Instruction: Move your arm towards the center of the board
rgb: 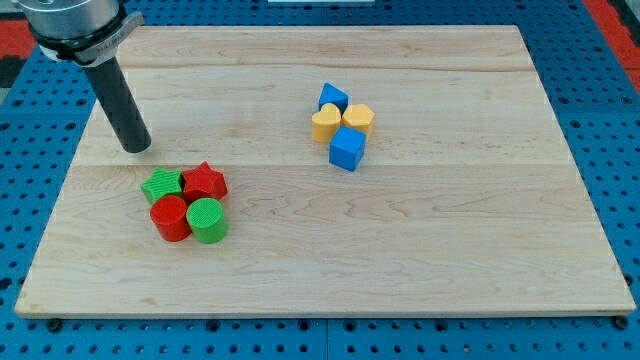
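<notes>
My tip (137, 147) rests on the wooden board (420, 250) at the view's left, just above and left of a tight cluster of blocks. That cluster holds a green star-like block (161, 185), a red star (205, 181), a red cylinder (170, 218) and a green cylinder (208, 220). A second cluster sits right of the board's middle, toward the top: a blue block (333, 97), a yellow heart-shaped block (325, 123), a yellow block (358, 118) and a blue cube (347, 149). My tip touches none of them.
The board lies on a blue pegboard table (610, 120) that shows around its edges. The arm's round metal mount (75, 25) fills the view's top left corner above the rod.
</notes>
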Controlling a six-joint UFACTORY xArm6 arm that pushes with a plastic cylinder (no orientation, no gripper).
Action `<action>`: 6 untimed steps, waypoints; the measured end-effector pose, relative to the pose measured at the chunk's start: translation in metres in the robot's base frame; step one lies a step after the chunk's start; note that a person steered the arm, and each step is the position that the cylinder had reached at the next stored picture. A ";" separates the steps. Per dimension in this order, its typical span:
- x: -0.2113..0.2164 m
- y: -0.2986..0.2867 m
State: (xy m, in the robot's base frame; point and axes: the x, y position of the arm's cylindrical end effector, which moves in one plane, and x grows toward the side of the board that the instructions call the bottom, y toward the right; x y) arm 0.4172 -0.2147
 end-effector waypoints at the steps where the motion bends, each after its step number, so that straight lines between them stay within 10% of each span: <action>1: 0.000 0.001; 6: 0.017 0.144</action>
